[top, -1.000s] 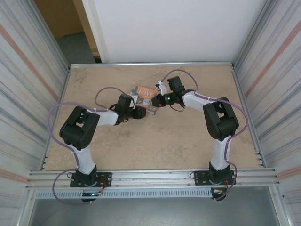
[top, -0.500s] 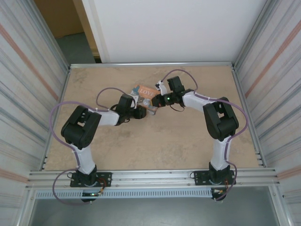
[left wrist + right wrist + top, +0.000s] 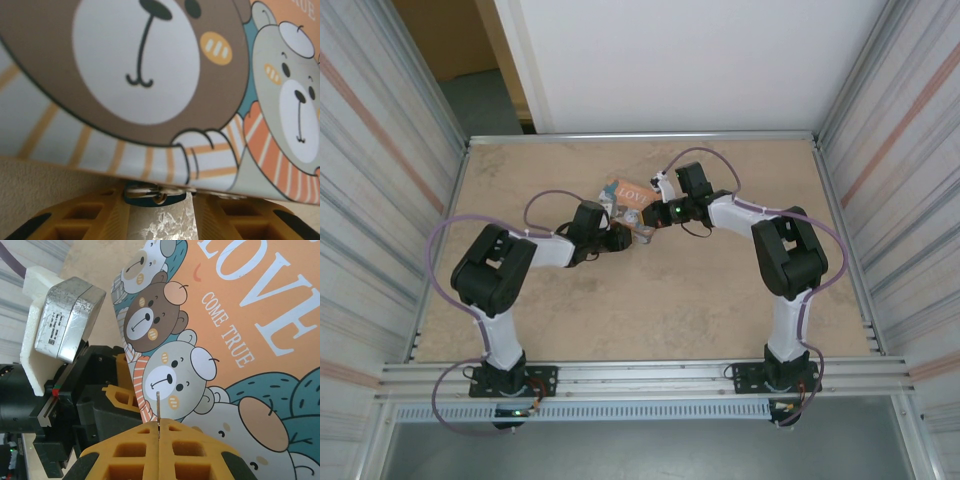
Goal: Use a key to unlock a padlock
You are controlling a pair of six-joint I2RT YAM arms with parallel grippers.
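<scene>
At the edge of the orange-and-teal cartoon-bear box (image 3: pixel 150 75), the tiny dark blue-teal padlock (image 3: pixel 155 194) lies crosswise between my left end effector's (image 3: pixel 159 220) half-spread jaws; contact unclear. My right end effector (image 3: pixel 158 429), clamped on a thin metal key (image 3: pixel 157 407), faces the box's lid.

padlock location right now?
Left wrist view: the padlock sits between the left tool's fingers, tucked under the edge of the LOVE box.
</scene>
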